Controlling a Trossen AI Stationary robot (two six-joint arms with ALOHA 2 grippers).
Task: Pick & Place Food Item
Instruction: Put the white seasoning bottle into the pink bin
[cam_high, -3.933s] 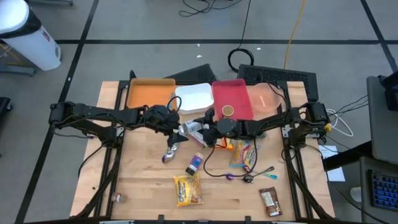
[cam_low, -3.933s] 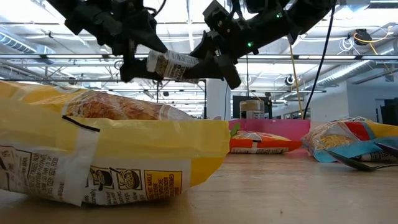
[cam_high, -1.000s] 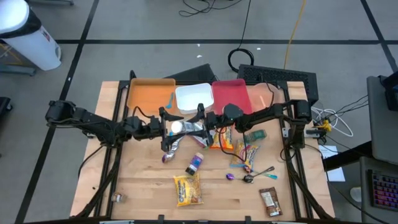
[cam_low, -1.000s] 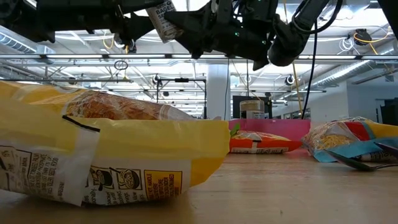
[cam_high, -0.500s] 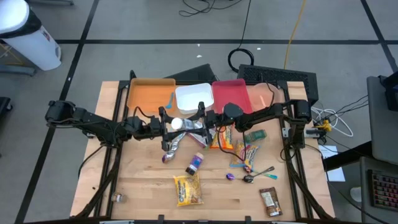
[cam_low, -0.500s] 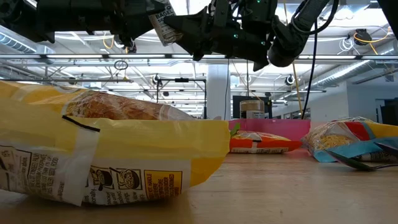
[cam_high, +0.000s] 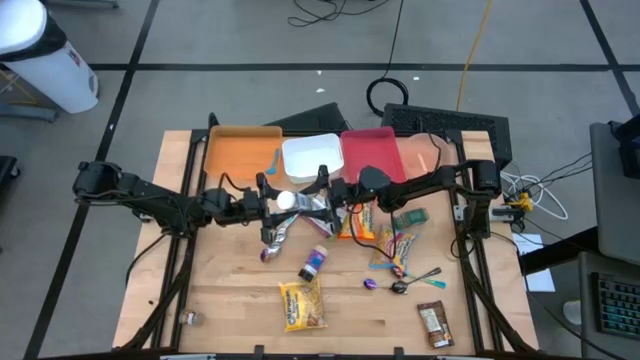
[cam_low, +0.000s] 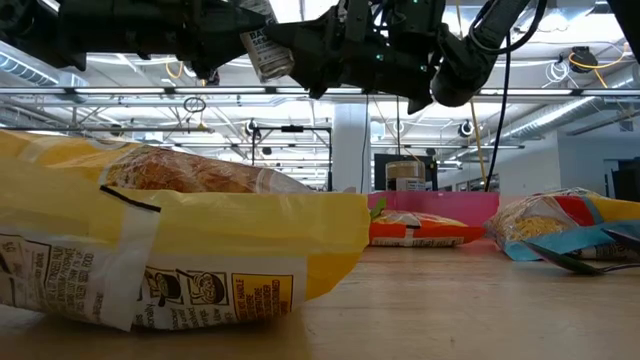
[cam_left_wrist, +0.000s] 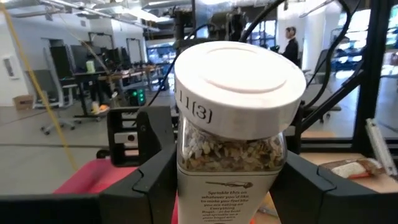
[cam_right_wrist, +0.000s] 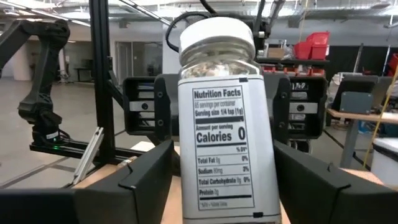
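1. A spice jar (cam_high: 296, 204) with a white lid is held in the air between the two grippers, above the middle of the wooden table (cam_high: 230, 300), just in front of the white tray (cam_high: 311, 158).
2. The long axis of the jar stands almost upright, between the two arms. In the high view the white lid points up towards the camera and the bottom points down.
3. In the low view the jar (cam_low: 262, 45) is seen high up and a little tilted.
4. The left gripper (cam_high: 268, 204) is closed on the jar near the lid; in the left wrist view both dark fingers (cam_left_wrist: 152, 177) are pressed on the sides of the jar (cam_left_wrist: 233, 137).
5. The right gripper (cam_high: 322, 201) stands around the bottom end of the jar. In the right wrist view the jar (cam_right_wrist: 222, 118) is between the fingers (cam_right_wrist: 146, 171), but contact cannot be told.
6. A yellow snack bag (cam_high: 302, 304) lies on the front part of the table, well apart from the jar.
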